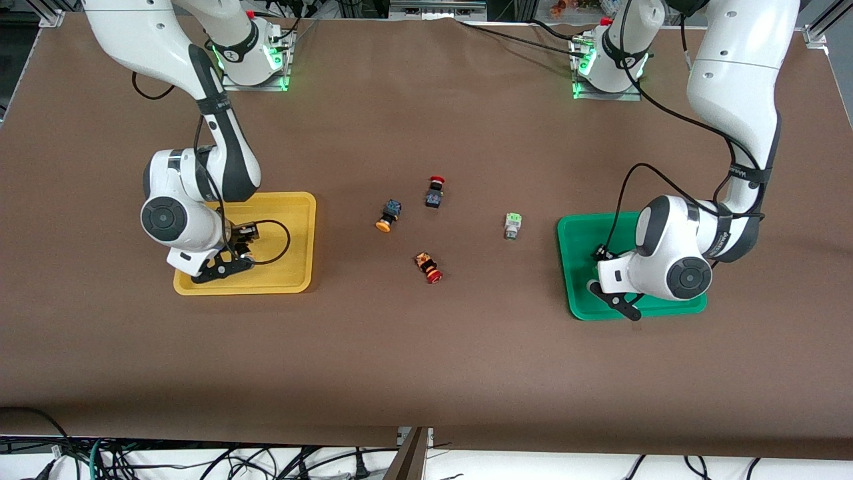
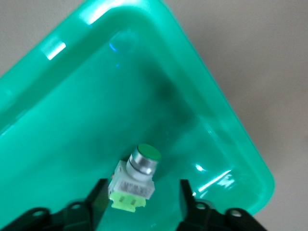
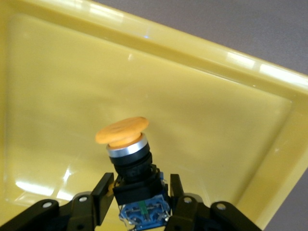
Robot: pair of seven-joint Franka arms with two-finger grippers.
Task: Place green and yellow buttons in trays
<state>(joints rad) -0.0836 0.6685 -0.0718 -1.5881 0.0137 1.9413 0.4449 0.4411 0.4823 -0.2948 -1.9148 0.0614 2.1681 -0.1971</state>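
Two pincers (image 2: pixel 139 199) (image 3: pixel 139 197): left apart around green button (image 2: pixel 134 180), right releasing yellow button (image 3: pixel 130 159).

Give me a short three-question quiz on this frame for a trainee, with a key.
1. True or false: the right gripper is over the yellow tray.
2. How many buttons lie on the table between the trays? A two, B four, C six.
3. Fill in: the capped button between the left gripper fingers has a ___ cap.

Key: 1 true. 2 B: yellow button, green button, upper red button, lower red button. 3 green.
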